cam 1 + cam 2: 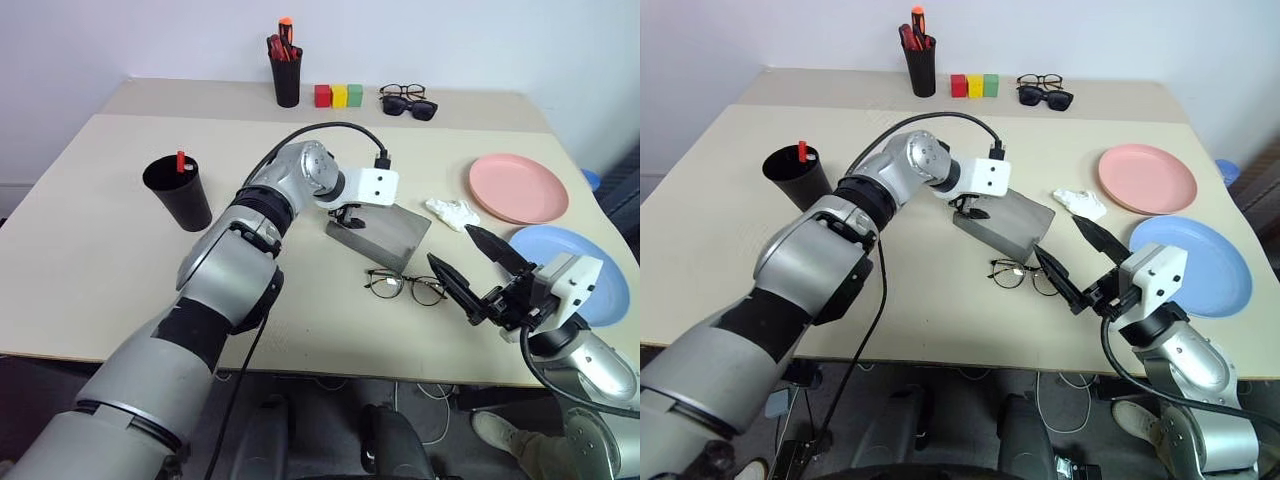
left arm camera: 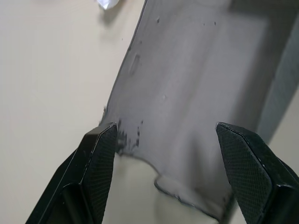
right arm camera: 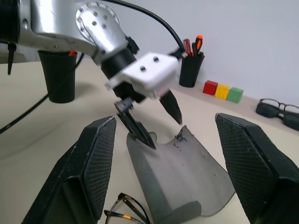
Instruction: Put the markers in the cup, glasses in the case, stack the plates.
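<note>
Table (image 1: 90, 230): beige top, a seam running across its far part.
Wall (image 1: 480, 40): plain pale, directly behind the table.
Floor (image 1: 330, 430): dark, below the table's near edge.

— We see the table (image 1: 90, 230) as smooth, matt beige laminate, and the case (image 3: 187, 177) as smooth grey leather-like material, scuffed dark at its edge.

— We'd call both plates, pink (image 1: 518, 187) and blue (image 1: 590, 262), smooth plastic with slight sheen; the cup (image 1: 180, 195) matt black plastic.
</note>
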You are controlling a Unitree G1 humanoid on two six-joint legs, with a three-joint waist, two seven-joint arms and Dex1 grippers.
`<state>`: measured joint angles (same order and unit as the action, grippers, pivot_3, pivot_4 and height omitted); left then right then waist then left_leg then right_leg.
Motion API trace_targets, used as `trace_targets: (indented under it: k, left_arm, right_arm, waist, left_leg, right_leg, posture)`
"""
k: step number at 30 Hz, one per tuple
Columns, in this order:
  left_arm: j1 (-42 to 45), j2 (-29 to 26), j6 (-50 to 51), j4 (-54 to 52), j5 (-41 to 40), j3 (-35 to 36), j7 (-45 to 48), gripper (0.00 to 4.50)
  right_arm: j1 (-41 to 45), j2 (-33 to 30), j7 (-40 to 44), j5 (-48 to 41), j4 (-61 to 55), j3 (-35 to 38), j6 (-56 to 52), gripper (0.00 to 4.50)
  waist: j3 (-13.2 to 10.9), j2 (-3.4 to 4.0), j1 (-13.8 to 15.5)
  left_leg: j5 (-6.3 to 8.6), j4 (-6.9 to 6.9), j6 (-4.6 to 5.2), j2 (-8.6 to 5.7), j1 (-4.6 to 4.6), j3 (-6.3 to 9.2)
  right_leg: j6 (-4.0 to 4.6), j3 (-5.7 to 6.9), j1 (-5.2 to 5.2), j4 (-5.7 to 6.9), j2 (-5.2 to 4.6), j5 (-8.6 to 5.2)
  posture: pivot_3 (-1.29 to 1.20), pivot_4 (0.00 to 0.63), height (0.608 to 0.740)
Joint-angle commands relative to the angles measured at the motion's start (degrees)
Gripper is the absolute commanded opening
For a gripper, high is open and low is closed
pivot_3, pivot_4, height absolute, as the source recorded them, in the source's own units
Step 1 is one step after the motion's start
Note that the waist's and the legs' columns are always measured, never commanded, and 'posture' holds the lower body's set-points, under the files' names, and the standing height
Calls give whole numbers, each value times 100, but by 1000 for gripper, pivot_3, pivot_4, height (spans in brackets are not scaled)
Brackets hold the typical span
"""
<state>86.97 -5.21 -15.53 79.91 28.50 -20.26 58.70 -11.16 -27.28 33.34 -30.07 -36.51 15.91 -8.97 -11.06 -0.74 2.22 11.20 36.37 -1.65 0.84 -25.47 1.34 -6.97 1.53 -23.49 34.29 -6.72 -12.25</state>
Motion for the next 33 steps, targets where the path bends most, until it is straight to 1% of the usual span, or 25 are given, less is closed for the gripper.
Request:
trace_targets:
  k: [1, 5, 7, 8, 9, 12, 15, 18, 23, 28, 33]
  left_arm:
    - [347, -84, 58, -190, -285, 254, 424, 3414]
    - [356, -131, 145, -189, -339, 310, 656, 3414]
    - [316, -197, 42, -193, -255, 196, 824, 3938]
    - [291, -215, -6, -197, -209, 140, 865, 4268]
    - [276, -223, -34, -200, -183, 110, 888, 4437]
    - [243, -217, -55, -199, -136, 57, 848, 4437]
    - [158, -211, -167, -189, 77, -154, 673, 4437]
    - [66, -154, -177, -167, 196, -286, 526, 4437]
    - [-36, -93, -165, -151, 278, -386, 391, 4437]
    - [-76, -83, -154, -143, 296, -397, 380, 4437]
    - [-116, -99, -134, -131, 352, -412, 358, 4437]
  right_arm:
    - [24, 31, 63, -18, -34, -3, 182, 3454]
    - [14, 41, 91, -4, 11, -23, 235, 3454]
    - [1, 38, 104, -5, 23, -18, 254, 3454]
    - [-13, 38, 106, -2, 22, -14, 263, 3454]
    - [-26, 36, 108, -3, 18, -8, 270, 3454]
    - [-66, 39, 101, 3, 21, -1, 299, 3454]
    - [-117, 28, 54, 12, -71, -28, 255, 3454]
    - [-351, -127, 175, 38, -152, 70, 218, 3454]
    - [-992, -272, 316, -130, -345, 529, 232, 3454]
    - [-1759, -212, 438, -374, -558, 1089, 318, 3454]
    - [-2137, -124, 419, -466, -705, 1336, 334, 3454]
  waist:
    - [0, 0, 0]
    - [0, 0, 2]
    - [0, 0, -1]
    - [0, 0, -1]
    - [0, 0, -1]
    - [0, 0, -1]
    - [0, 0, -1]
    - [0, 1, 2]
    - [0, 0, 11]
    - [0, 1, 3]
    - [0, 1, -4]
  left_leg:
    - [0, 0, 0, 0, 0, 0]
    - [0, 0, 0, 0, 0, 0]
    - [0, 1, 0, 0, 0, 0]
    - [0, 1, 0, 0, 0, 0]
    - [0, 1, 0, 0, 0, 0]
    - [0, 1, 0, 0, 1, 0]
    - [0, 2, 0, 0, 1, 0]
    - [0, 1, 0, 0, 1, 0]
    - [0, 4, 0, 0, -2, 0]
    - [0, 5, 0, 1, 1, 1]
    - [0, 6, 0, 2, 3, 1]
  right_leg:
    - [0, 0, 0, 0, 0, 0]
    - [0, 0, 2, -1, 0, 0]
    - [0, 0, 1, 0, 0, 0]
    - [0, 0, 1, 0, 0, 0]
    - [0, 0, 1, 0, 0, 0]
    - [0, 0, 1, 2, 0, 0]
    - [0, 0, 1, 1, 0, 0]
    - [0, -1, 1, 1, 0, 0]
    - [-1, -1, 1, 2, 0, 0]
    - [0, 0, 3, 2, 0, -1]
    - [0, 0, 3, 2, 0, -1]
  posture:
    - [0, 150, 740]
    - [0, 150, 740]
    - [0, 150, 740]
    - [0, 150, 740]
    - [0, 150, 740]
    - [0, 150, 740]
    - [0, 150, 740]
    - [0, 150, 740]
    - [0, 150, 740]
    - [0, 150, 740]
    - [0, 150, 740]
